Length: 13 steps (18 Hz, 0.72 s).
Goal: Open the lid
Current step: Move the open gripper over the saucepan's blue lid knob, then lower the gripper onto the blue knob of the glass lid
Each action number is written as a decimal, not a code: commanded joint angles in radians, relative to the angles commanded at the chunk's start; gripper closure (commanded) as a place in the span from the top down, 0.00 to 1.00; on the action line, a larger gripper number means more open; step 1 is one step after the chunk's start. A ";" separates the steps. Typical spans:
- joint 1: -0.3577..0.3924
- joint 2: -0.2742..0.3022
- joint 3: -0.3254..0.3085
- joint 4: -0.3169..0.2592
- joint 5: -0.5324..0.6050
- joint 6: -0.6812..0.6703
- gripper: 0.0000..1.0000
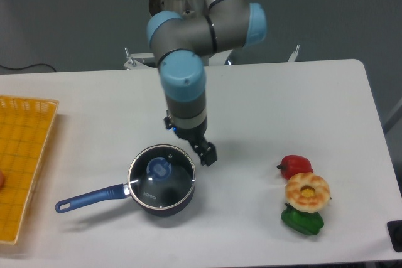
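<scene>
A white table (264, 98) is seen from above and in front, with a grey and light-blue robot arm (185, 61) reaching down over it. The gripper (206, 153) is held well above the table, close beside the upper right edge of a dark blue saucepan (182, 200). Whether its fingers are spread or pressed together cannot be told at this angle. Nothing is seen held in it. The lid (161, 176), clear glass with a metal rim and a blue knob (159, 168), is seated flat on the saucepan, left of centre near the table's front. A yellow basket (25, 155) is placed at the left edge. Toy foods are grouped at the right: a red pepper (295, 165), a doughnut-like ring (307, 191) and a green pepper (302, 220).
</scene>
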 joint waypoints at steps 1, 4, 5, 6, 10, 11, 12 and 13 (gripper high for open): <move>-0.009 -0.006 0.006 -0.002 0.002 -0.006 1.00; -0.028 -0.014 0.015 -0.003 0.002 -0.006 1.00; -0.032 -0.014 0.015 -0.006 0.002 -0.005 1.00; -0.041 -0.014 0.015 -0.008 0.002 -0.005 1.00; -0.066 -0.015 0.009 -0.011 0.002 -0.018 1.00; -0.068 -0.015 0.006 -0.012 0.002 -0.026 1.00; -0.075 -0.015 0.005 -0.011 0.002 -0.040 1.00; -0.080 -0.017 0.005 -0.011 0.003 -0.061 1.00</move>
